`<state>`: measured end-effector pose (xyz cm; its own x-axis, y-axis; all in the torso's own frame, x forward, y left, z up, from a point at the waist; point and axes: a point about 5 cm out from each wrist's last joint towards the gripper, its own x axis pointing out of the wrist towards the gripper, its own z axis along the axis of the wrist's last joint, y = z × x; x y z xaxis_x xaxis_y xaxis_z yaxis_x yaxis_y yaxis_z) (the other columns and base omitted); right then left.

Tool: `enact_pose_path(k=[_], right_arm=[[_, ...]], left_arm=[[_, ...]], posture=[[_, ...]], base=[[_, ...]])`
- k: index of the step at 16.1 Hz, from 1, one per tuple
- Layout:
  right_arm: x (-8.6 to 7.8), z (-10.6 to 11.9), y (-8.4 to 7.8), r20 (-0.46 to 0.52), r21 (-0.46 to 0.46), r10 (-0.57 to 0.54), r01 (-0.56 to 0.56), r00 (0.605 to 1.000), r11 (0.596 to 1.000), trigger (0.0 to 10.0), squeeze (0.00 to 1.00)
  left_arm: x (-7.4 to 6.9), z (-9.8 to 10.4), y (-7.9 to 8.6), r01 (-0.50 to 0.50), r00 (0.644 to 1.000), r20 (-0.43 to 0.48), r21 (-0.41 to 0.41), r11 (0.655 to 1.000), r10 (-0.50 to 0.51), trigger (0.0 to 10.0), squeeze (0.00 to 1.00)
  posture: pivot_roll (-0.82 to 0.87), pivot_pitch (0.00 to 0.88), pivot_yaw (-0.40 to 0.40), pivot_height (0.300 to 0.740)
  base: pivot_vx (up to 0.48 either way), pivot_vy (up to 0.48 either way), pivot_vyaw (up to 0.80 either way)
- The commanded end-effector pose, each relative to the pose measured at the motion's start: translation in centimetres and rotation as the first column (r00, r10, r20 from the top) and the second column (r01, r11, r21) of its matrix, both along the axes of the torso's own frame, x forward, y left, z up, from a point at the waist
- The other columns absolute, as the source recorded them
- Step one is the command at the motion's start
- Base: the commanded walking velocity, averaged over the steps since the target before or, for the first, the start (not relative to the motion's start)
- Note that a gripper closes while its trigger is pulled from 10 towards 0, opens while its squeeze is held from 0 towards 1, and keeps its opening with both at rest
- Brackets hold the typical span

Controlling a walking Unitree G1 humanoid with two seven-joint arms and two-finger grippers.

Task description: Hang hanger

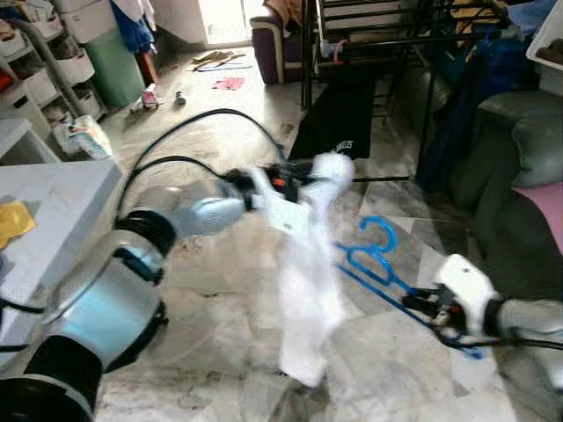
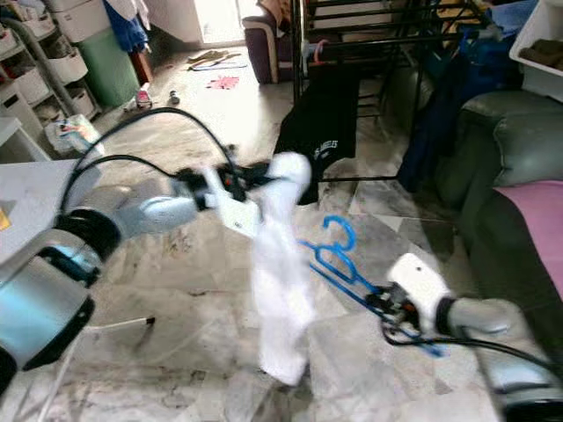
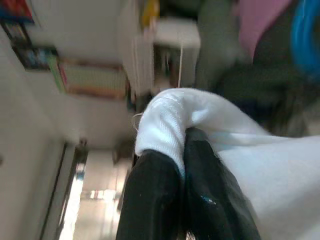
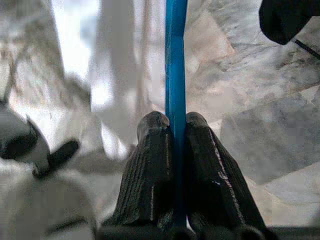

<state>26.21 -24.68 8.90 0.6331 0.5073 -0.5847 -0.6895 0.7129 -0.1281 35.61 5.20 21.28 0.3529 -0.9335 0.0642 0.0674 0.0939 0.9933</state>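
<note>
My left gripper point(image 1: 310, 176) is shut on the top of a white garment point(image 1: 310, 290), which hangs down from it toward the floor; in the left wrist view the white garment point(image 3: 240, 150) is pinched between the black fingers point(image 3: 160, 195). A blue plastic hanger point(image 1: 374, 255) is held low at the right by my right gripper point(image 1: 422, 308), shut on its upper arm. In the right wrist view the blue hanger point(image 4: 176, 65) runs straight between the two black fingers point(image 4: 150, 170). The hanger's hook points up, just right of the garment.
A black drying rack point(image 1: 369, 44) with a dark garment point(image 1: 339, 119) hanging on it stands behind. A dark green sofa point(image 1: 528, 149) is at the right, a white table point(image 1: 53, 202) at the left. Shelves, bins and scattered items lie at the back left on the marble floor.
</note>
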Motion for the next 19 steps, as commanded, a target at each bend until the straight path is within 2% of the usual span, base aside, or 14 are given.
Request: enact_pose_path(k=[1, 2, 4, 6, 7, 9, 10, 12, 13, 14, 15, 17, 18, 19], right_arm=[[0.6, 0.1, -0.3, 0.025, 0.004, -0.058, 0.058, 0.998, 0.998, 10.0, 0.0], [1.3, -0.7, -0.4, 0.044, 0.006, -0.157, 0.157, 0.987, 0.988, 10.0, 0.0], [3.1, -0.8, -0.9, 0.086, 0.082, -0.385, 0.378, 0.919, 0.922, 10.0, 0.0], [4.0, -0.3, -1.3, 0.139, 0.09, -0.456, 0.448, 0.879, 0.89, 10.0, 0.0], [4.5, 0.3, -1.4, 0.163, 0.123, -0.493, 0.478, 0.855, 0.87, 10.0, 0.0], [5.1, 0.9, -1.7, 0.206, 0.116, -0.518, 0.505, 0.83, 0.855, 10.0, 0.0], [5.5, 1.3, -2.1, 0.218, 0.146, -0.569, 0.55, 0.793, 0.823, 10.0, 0.0], [5.9, 1.9, -2.4, 0.188, 0.239, -0.661, 0.619, 0.726, 0.748, 10.0, 0.0], [6.5, 2.7, -1.6, 0.105, 0.394, -0.735, 0.651, 0.67, 0.649, 10.0, 0.0], [7.0, 3.5, -0.2, 0.036, 0.506, -0.742, 0.628, 0.67, 0.592, 10.0, 0.0], [7.4, 4.4, 1.2, -0.031, 0.605, -0.731, 0.596, 0.681, 0.529, 10.0, 0.0], [8.1, 6.5, 4.8, -0.184, 0.774, -0.638, 0.511, 0.747, 0.375, 10.0, 0.0], [8.2, 7.3, 5.9, -0.271, 0.835, -0.592, 0.491, 0.759, 0.248, 10.0, 0.0], [8.2, 8.0, 7.1, -0.33, 0.866, -0.546, 0.477, 0.77, 0.149, 10.0, 0.0]], left_arm=[[-0.3, 1.8, -0.4, 0.058, 0.998, 0.029, -0.056, 0.997, -0.056, 10.0, 0.0], [-1.1, 1.9, -1.2, 0.135, 0.991, 0.021, -0.075, 0.988, -0.134, 10.0, 0.0], [-2.4, 1.4, -2.1, 0.243, 0.97, -0.002, -0.081, 0.967, -0.244, 10.0, 0.0], [-2.8, 0.8, -2.2, 0.263, 0.964, -0.027, -0.076, 0.962, -0.266, 10.0, 0.0], [-2.9, 0.2, -2.1, 0.266, 0.961, -0.058, -0.067, 0.962, -0.27, 10.0, 0.0], [-2.6, -1.5, -1.0, 0.216, 0.97, -0.12, 0.003, 0.976, -0.214, 10.0, 0.0], [-2.4, -2.4, -0.3, 0.179, 0.973, -0.158, 0.038, 0.983, -0.171, 10.0, 0.0], [-2.2, -3.1, 0.2, 0.138, 0.976, -0.176, 0.042, 0.99, -0.129, 10.0, 0.0], [-2.4, -3.6, 0.2, 0.127, 0.971, -0.206, 0.006, 0.992, -0.123, 10.0, 0.0], [-2.8, -4.2, 0.0, 0.124, 0.965, -0.232, -0.017, 0.992, -0.125, 10.0, 0.0], [-3.2, -5.0, -0.4, 0.121, 0.957, -0.261, -0.034, 0.992, -0.126, 10.0, 0.0], [-3.9, -6.5, -0.9, 0.1, 0.945, -0.307, -0.061, 0.993, -0.114, 10.0, 0.0], [-4.1, -6.7, -1.1, 0.099, 0.943, -0.309, -0.086, 0.991, -0.121, 10.0, 0.0], [-4.5, -6.8, -1.5, 0.108, 0.937, -0.32, -0.12, 0.987, -0.141, 10.0, 0.0]], posture=[[0.0, 0.009, 0.114, 0.74], [0.0, 0.012, 0.112, 0.74], [0.0, 0.015, 0.109, 0.74], [0.0, 0.017, 0.107, 0.74], [0.0, 0.02, 0.102, 0.74], [0.0, 0.023, 0.099, 0.74], [0.0, 0.026, 0.098, 0.74], [0.0, 0.03, 0.096, 0.74], [0.0, 0.033, 0.092, 0.74], [-0.01, 0.034, 0.088, 0.74], [-0.01, 0.035, 0.084, 0.74], [-0.01, 0.037, 0.077, 0.74], [-0.01, 0.037, 0.07, 0.74], [-0.01, 0.037, 0.061, 0.74]], base=[[0.0, 0.0, 0.0], [0.0, 0.0, 0.0], [0.0, 0.0, 0.0], [0.0, 0.0, 0.0], [0.0, 0.0, 0.0], [0.0, 0.0, 0.0], [0.0, 0.0, 0.0], [0.0, 0.0, 0.0], [0.0, 0.0, 0.0], [0.0, 0.0, 0.0], [0.0, 0.0, 0.0], [0.0, 0.0, 0.0], [0.0, 0.0, 0.0], [0.0, 0.0, 0.0]])
